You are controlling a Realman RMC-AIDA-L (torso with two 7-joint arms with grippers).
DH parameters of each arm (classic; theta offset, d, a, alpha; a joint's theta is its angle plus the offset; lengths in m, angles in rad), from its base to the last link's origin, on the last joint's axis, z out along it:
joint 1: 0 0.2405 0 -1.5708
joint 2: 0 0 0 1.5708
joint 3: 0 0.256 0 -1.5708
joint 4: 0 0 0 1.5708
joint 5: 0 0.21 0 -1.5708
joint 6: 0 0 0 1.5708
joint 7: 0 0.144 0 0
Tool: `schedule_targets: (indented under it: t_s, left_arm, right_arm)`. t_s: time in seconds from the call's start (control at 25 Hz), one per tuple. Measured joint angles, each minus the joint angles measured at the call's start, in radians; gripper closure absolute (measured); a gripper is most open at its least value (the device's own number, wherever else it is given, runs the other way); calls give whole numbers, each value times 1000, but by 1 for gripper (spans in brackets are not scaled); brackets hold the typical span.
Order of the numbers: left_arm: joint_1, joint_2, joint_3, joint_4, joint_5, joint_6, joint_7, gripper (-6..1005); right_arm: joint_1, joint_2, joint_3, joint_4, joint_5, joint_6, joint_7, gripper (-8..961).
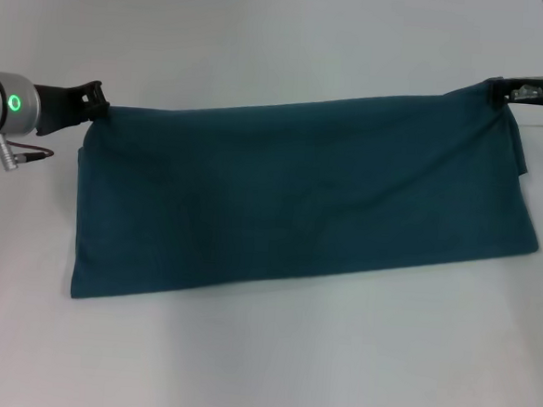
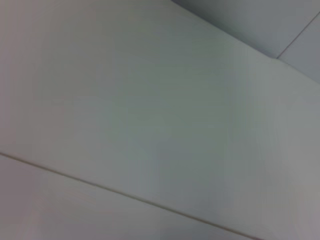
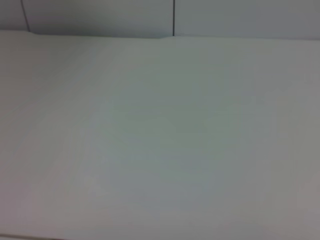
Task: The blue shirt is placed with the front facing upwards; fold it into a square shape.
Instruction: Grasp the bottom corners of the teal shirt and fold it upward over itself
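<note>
The blue shirt [image 1: 300, 201] shows in the head view as plain dark teal cloth, folded into a long band across the white table; its print is hidden. My left gripper [image 1: 96, 105] is shut on the shirt's far left corner. My right gripper [image 1: 499, 91] is shut on its far right corner. Both hold the far edge raised and stretched between them, while the near edge lies on the table. The wrist views show only bare white surface, with no shirt and no fingers.
The white table [image 1: 269, 371] spreads all round the shirt. A grey cable plug [image 1: 9, 159] hangs from my left arm beside the shirt's left edge. The wrist views show white table [image 2: 150, 125] and wall seams [image 3: 173, 17].
</note>
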Motion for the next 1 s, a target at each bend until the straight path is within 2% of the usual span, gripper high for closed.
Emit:
schedule_targets:
  t_s: [0.32, 0.4, 0.52, 0.72, 0.92, 0.96, 1.0]
  left_arm:
    - [5, -11, -5, 7, -21, -32, -9, 864]
    - [6, -11, -5, 6, -30, -34, -11, 820]
    - [10, -14, -5, 5, -40, -32, -11, 755]
    - [34, -22, -1, 28, -84, -4, -5, 646]
    - [88, -30, 1, 96, -193, 89, 32, 449]
    - [128, -35, 2, 136, -272, 150, 68, 410]
    - [163, -37, 2, 161, -339, 203, 101, 206]
  right_arm:
    - [10, -5, -35, -3, -60, 38, 0, 785]
    - [15, -10, -32, -16, -65, 38, 3, 781]
    - [15, -18, -28, -70, -63, -3, 37, 538]
    - [-33, -25, -4, -200, 32, -201, 88, 292]
    - [-174, -19, 18, -366, 330, -540, 9, 247]
    - [-204, -18, 25, -383, 381, -607, -7, 239]
    - [-240, -19, 36, -397, 449, -679, -21, 230]
